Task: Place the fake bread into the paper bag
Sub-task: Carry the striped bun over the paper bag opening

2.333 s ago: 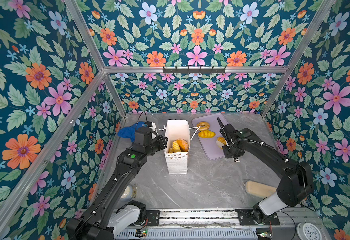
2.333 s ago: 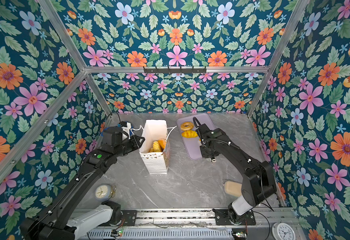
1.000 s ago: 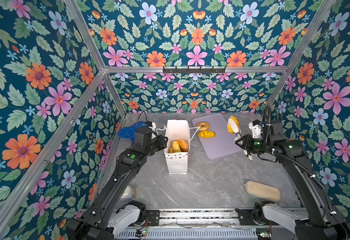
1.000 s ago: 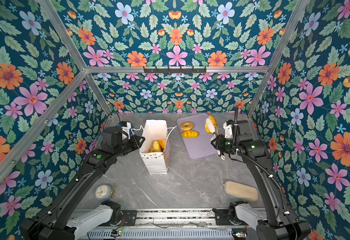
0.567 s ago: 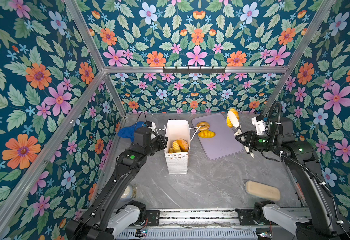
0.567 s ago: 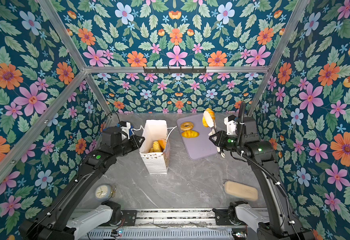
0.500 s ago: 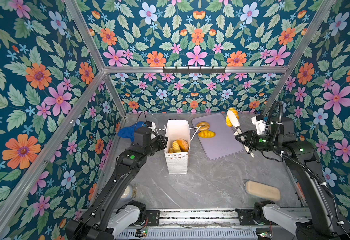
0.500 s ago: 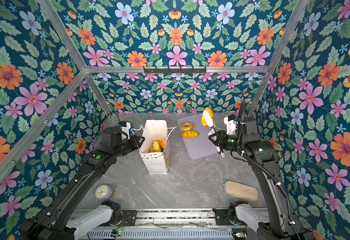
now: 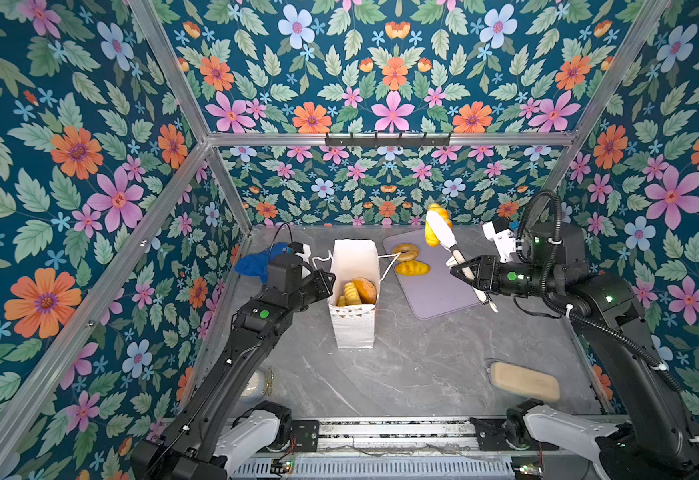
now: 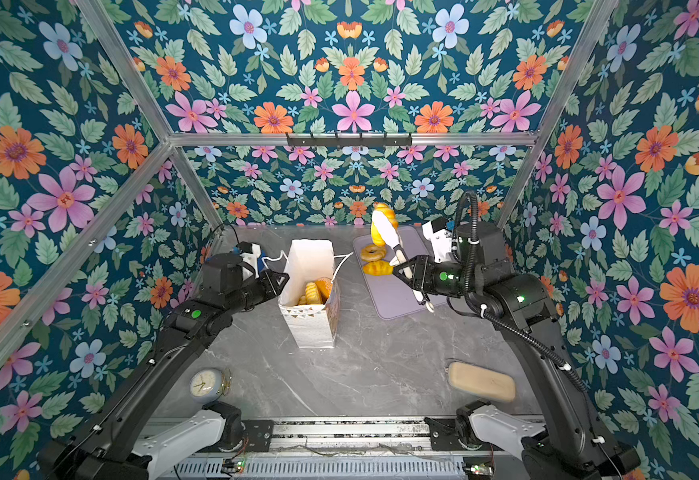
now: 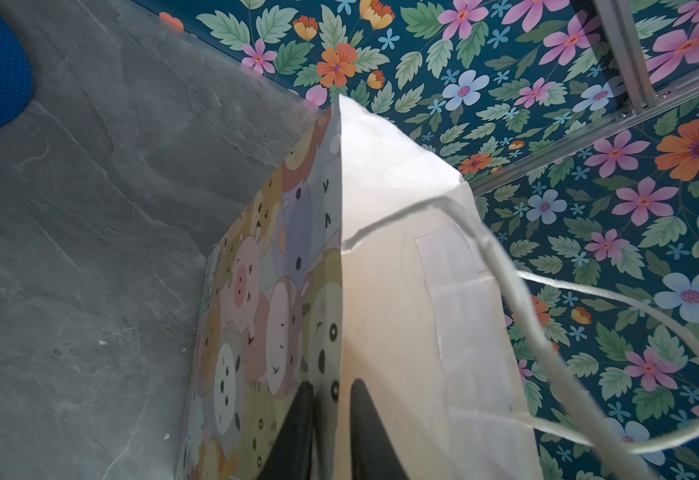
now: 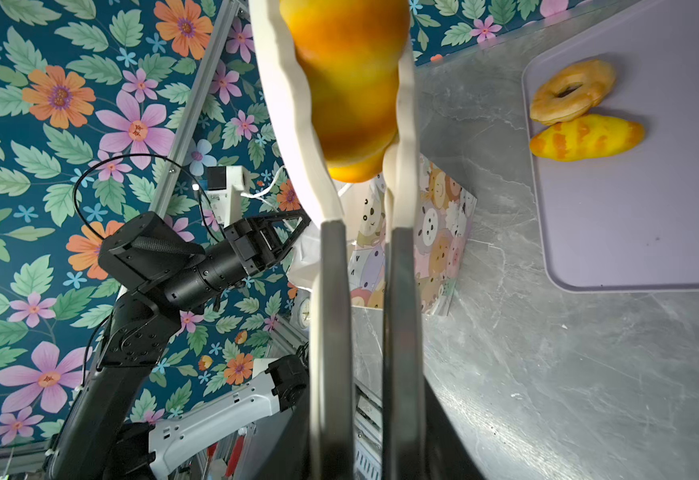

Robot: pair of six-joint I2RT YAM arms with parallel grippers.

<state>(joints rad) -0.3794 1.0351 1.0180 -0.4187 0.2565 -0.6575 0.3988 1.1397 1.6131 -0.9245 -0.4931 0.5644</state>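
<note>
- The right tool is clamped on white tongs. The tongs' far tips pinch one golden fake bread in mid-air, over the far edge of the lilac tray.
- The held bread hangs to the right of the paper bag, apart from it.
- The left tool pinches the bag's rim.
- The bag stands upright on the tabletop, with pastries inside.
- A ring bagel and a yellow loaf lie touching on the tray.

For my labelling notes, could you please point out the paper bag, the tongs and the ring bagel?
paper bag (image 9: 354, 328): in a top view, front wall.
tongs (image 9: 441, 230): in a top view, white upper blade.
ring bagel (image 12: 599, 81): right wrist view, crust beside the hole.
</note>
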